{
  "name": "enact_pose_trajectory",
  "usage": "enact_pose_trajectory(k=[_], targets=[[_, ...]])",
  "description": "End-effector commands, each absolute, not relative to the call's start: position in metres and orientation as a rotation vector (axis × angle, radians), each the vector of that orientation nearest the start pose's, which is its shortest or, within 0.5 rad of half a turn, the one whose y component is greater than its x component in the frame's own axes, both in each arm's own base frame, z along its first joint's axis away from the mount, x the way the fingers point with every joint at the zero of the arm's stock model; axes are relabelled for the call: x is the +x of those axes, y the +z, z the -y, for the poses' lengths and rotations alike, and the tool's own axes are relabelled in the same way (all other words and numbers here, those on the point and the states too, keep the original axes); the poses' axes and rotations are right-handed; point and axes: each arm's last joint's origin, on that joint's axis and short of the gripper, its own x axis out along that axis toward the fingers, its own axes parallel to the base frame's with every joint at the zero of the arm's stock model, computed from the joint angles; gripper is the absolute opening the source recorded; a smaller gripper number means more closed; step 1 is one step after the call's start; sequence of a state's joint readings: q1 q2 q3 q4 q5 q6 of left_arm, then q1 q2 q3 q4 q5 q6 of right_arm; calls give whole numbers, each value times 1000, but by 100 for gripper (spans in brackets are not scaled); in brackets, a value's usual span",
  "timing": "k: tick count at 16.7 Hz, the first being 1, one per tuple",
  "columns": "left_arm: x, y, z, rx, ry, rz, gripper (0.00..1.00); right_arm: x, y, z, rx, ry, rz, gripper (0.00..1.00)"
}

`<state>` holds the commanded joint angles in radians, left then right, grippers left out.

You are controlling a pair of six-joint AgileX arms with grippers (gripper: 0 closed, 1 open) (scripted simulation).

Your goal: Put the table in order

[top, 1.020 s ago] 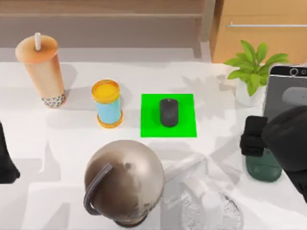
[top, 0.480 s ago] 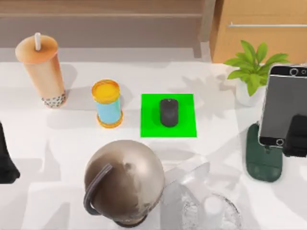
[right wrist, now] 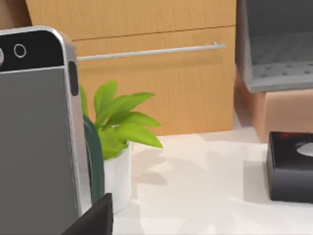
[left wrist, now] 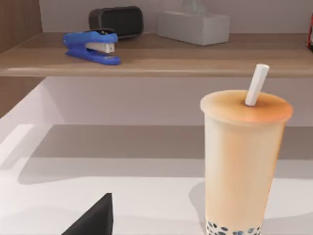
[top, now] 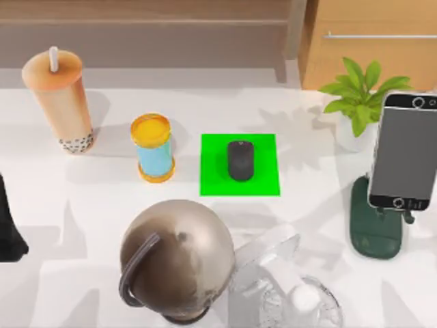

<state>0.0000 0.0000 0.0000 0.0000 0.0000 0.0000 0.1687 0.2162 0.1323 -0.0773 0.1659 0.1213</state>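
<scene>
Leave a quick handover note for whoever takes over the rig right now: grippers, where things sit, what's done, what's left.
Left arm: parked at the table's left edge.
On the table: phone upright in its green stand at right, beside the plant; mouse on the green mat; bubble tea and yellow-lidded can at left.
Done: phone docked, mouse on mat.
Left: unclear.

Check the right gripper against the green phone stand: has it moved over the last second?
Yes. It sat over the green phone stand a second ago, then slid toward the top view's right edge beside the phone, and has now left that spot.
</scene>
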Motion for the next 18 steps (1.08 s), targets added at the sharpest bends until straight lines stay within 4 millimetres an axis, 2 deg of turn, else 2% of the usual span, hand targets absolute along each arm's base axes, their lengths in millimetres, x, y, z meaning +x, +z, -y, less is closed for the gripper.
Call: enact_pose_trajectory(k=[3,6,13,18], targets=[[106,160,1,0,0,0,100,107,168,-3,37,0,-42,100],[106,160,1,0,0,0,100,106,160,1,0,0,0,100],[108,159,2,-2,-3,-6,100,106,160,1,0,0,0,100],[123,157,6,-15,-19,-46,100,106,160,1,0,0,0,100]])
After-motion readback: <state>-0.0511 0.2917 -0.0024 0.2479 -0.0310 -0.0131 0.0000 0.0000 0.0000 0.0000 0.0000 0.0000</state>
